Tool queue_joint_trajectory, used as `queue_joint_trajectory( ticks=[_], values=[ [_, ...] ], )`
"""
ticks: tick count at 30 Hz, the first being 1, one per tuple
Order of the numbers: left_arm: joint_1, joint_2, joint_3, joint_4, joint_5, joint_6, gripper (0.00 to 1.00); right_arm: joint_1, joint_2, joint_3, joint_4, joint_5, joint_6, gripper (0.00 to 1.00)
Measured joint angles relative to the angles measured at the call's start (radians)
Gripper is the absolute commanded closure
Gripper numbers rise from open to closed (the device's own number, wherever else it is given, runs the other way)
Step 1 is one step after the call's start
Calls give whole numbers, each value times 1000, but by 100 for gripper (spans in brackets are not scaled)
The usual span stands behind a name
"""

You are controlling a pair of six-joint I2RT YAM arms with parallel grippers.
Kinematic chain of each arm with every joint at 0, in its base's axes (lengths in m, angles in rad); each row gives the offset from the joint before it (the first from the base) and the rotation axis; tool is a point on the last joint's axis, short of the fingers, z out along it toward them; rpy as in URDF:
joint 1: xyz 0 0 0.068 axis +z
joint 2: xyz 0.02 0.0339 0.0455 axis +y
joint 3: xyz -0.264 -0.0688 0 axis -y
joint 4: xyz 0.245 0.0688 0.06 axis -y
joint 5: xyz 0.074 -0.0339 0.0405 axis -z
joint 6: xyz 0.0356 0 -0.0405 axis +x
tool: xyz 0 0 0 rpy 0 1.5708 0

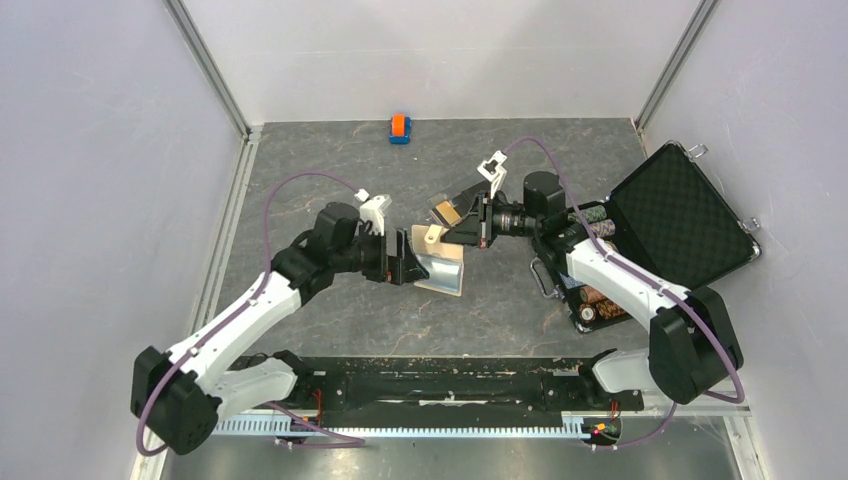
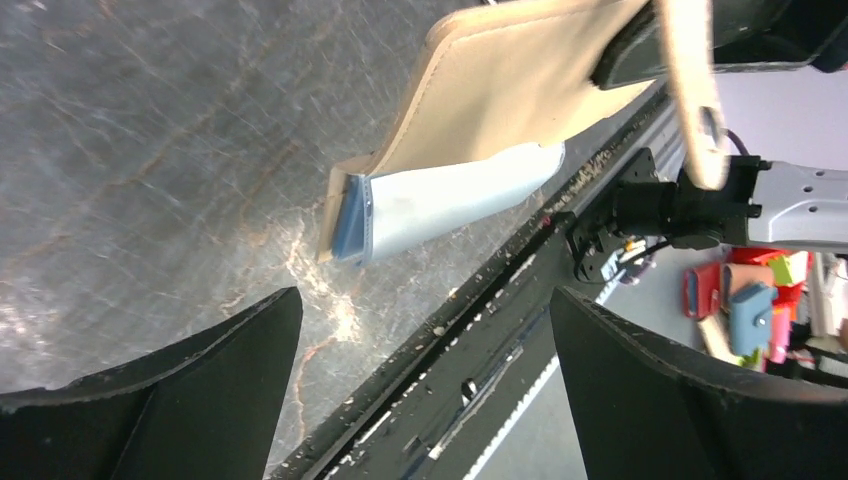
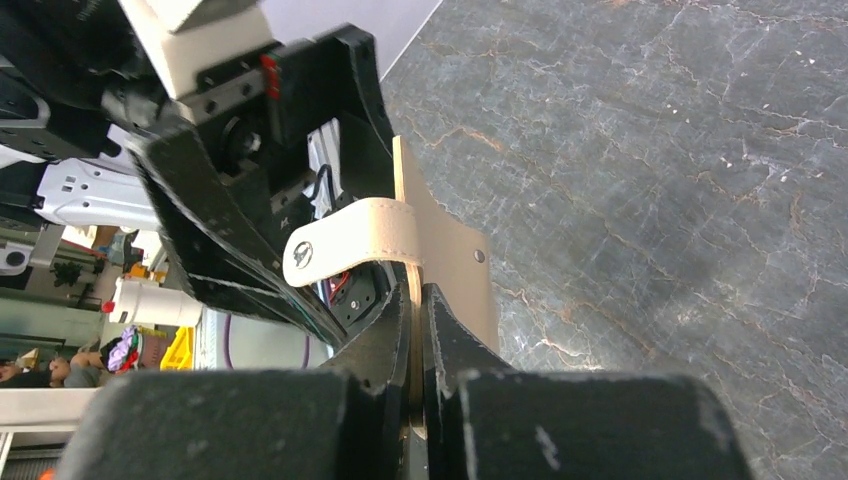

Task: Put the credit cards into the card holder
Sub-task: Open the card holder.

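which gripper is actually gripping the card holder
The right gripper: its jaws are pinched shut on the tan card holder edge. The left gripper stands wide open facing it, holding nothing.

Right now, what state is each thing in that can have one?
card holder: strap unsnapped, pinched at one edge.
light-blue card: partly inside the card holder, one end sticking out.
left gripper: open, empty.
right gripper: shut on the card holder.
black case: lid open.
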Motion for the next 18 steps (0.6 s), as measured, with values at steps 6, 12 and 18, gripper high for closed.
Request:
queue_joint_trajectory(
  ticks=[6,12,18],
  values=[
    [0,104,6,21,117,-43,9,0,8,6,16,-4,32,100],
    [0,116,6,48,154,-43,13,0,8,6,34,-5,59,100],
    [0,106,2,85,159,-43,20,0,8,5,42,-5,76,100]
  ],
)
